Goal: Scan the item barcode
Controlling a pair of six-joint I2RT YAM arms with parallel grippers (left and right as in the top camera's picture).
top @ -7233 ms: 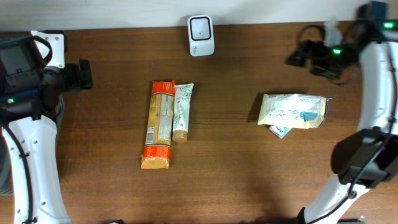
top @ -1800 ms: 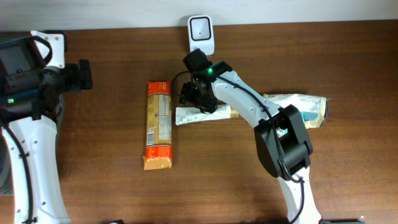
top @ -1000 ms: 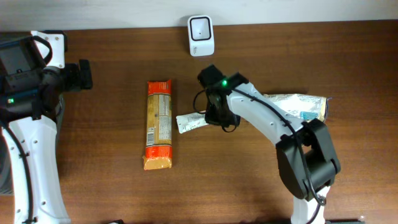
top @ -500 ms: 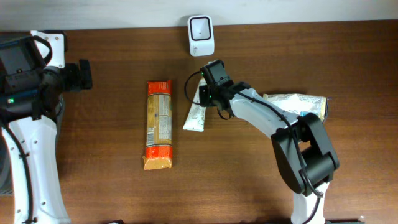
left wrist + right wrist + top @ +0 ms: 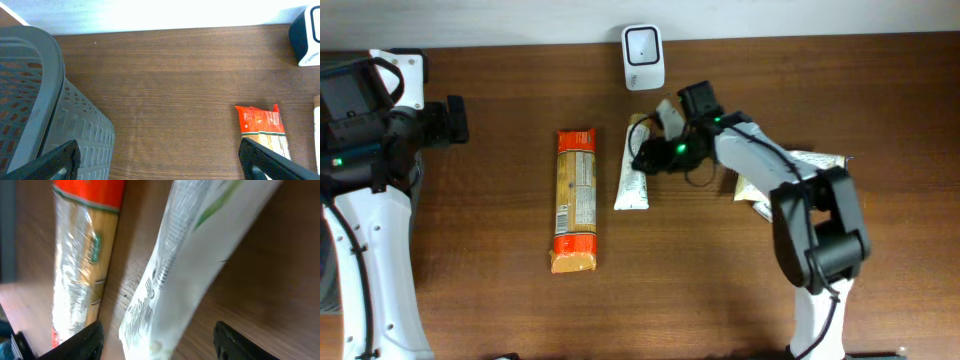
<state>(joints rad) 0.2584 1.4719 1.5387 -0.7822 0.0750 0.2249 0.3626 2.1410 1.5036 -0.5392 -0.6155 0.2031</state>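
Though loose, tube (image 5: pixel 632 186) beside pasta (image 5: pixel 576 200) (parallel).

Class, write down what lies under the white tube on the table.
Only the wooden table shows beneath the white tube, which lies flat on it. Its underside cannot be seen, and the right gripper partly hides its upper end in the overhead view.

The white tube (image 5: pixel 632 180) lies flat (green print) before the white scanner (image 5: pixel 643 57).

White right arm (image 5: pixel 760 160) stretches low, just in front of the white box-shaped scanner (image 5: pixel 643 57), right gripper (image 5: pixel 642 158) jaws spread. White left arm (image 5: pixel 370 230) is folded far left of it, left gripper (image 5: pixel 160 162) fingers fully apart.
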